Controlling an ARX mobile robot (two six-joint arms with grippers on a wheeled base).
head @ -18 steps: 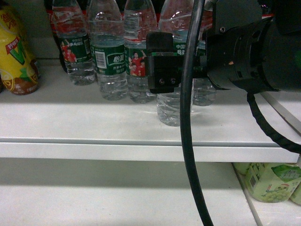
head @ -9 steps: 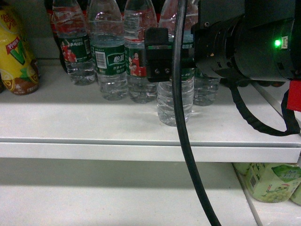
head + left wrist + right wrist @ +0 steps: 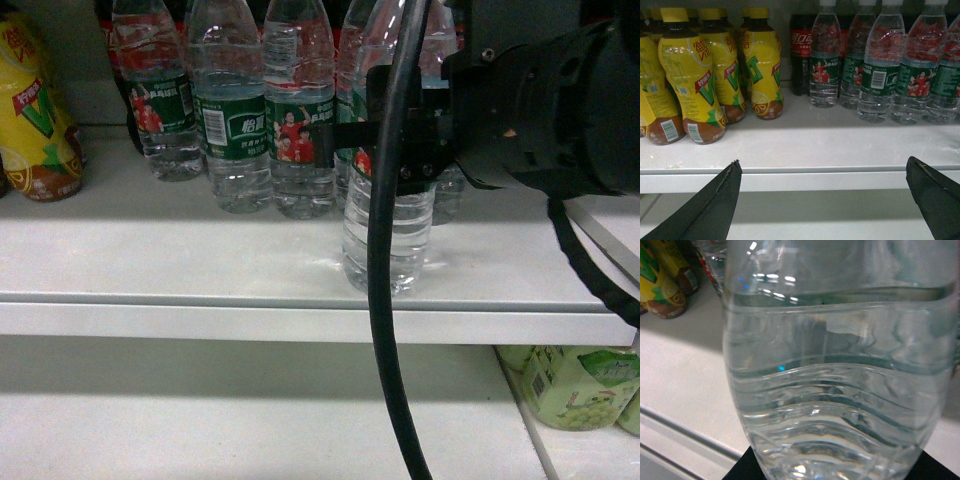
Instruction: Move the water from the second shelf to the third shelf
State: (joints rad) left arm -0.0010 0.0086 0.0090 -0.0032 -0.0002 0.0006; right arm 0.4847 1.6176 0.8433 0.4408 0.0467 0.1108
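Observation:
My right gripper point(image 3: 400, 150) is shut on the water point(image 3: 388, 235), a clear ribbed bottle with a dark green label, gripped at label height. The bottle is upright with its base at the front edge of the white upper shelf point(image 3: 200, 260); whether it touches the shelf I cannot tell. In the right wrist view the water point(image 3: 840, 380) fills the frame, held in the right gripper point(image 3: 837, 476) between black fingers point(image 3: 740, 471). My left gripper point(image 3: 822, 162) is open and holds nothing, in front of that shelf's front lip point(image 3: 815, 180). A lower shelf point(image 3: 250, 410) lies beneath.
More water bottles point(image 3: 235, 130) stand in a row behind, with dark cola bottles point(image 3: 800, 45) at the back. Yellow drink bottles point(image 3: 690, 85) fill the shelf's left. Pale green bottles point(image 3: 575, 385) sit on the lower shelf's right. A black cable point(image 3: 385, 330) hangs across the head view.
The right gripper has drawn the water bottle out of the row, forward and slightly right, to the shelf's front edge. The other bottles have not moved.

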